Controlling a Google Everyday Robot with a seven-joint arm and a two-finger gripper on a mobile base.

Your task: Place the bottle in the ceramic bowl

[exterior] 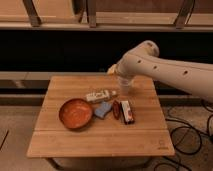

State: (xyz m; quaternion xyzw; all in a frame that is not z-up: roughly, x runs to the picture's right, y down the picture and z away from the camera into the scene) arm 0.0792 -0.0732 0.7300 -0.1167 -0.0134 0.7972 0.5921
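Observation:
The bottle [100, 95], slim and whitish with a printed label, lies on its side on the wooden table [100, 140], just up and right of the ceramic bowl [76, 113]. The bowl is orange-red, round and holds nothing. My gripper [113, 69] is at the end of the white arm [165, 67], above the table's back edge, near the clear cup [125, 84] and apart from the bottle. It holds nothing that I can see.
A blue item [102, 110] lies right of the bowl. A reddish item [116, 110] and a flat black-red-white package [127, 111] lie beside it. Dark shelving runs behind the table. Cables lie on the floor at right [192, 145].

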